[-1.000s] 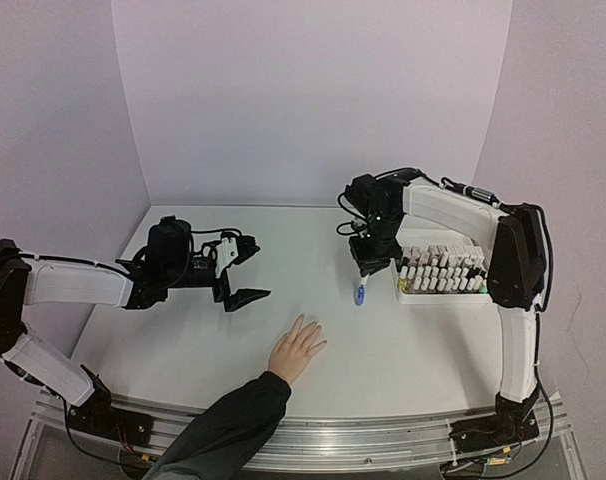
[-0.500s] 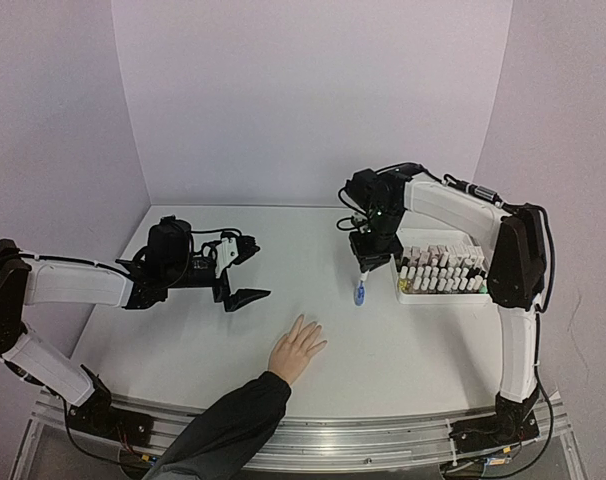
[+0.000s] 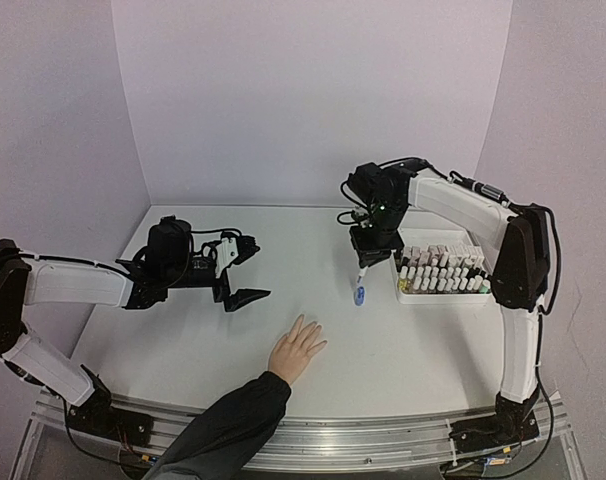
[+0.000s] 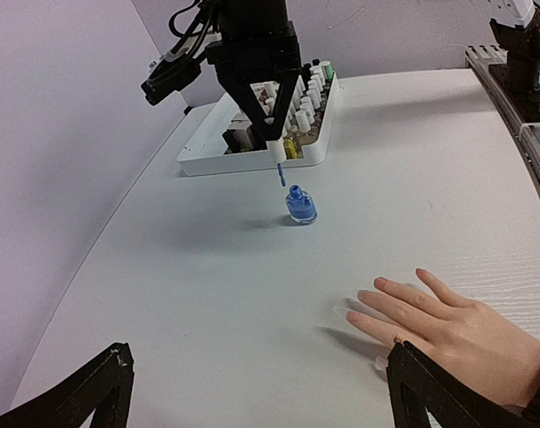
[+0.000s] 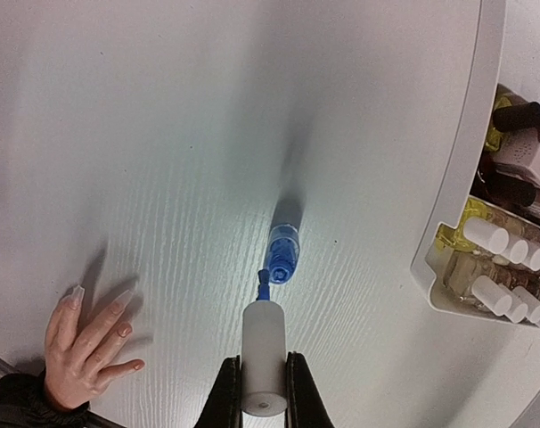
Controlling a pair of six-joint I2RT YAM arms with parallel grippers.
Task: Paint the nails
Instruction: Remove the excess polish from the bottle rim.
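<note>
The step in hand looks like loading the brush: the right gripper point(image 5: 263, 392) pinches the white brush cap point(image 5: 264, 352), its blue-tipped brush just above the open blue polish bottle point(image 5: 282, 254), which stands on the bench point(image 3: 183, 340) beside the tray of polish bottles point(image 3: 435, 298) toward the right edge; the left gripper point(image 3: 248, 272) hovers spread wide and empty just left of the middle. The nails point(image 5: 125, 330) look bare and pinkish on the human hand point(image 3: 298, 348) lying flat by the middle of the near edge, well apart from the brush; next, I judge, the brush must travel across to a fingertip and settle lightly.
</note>
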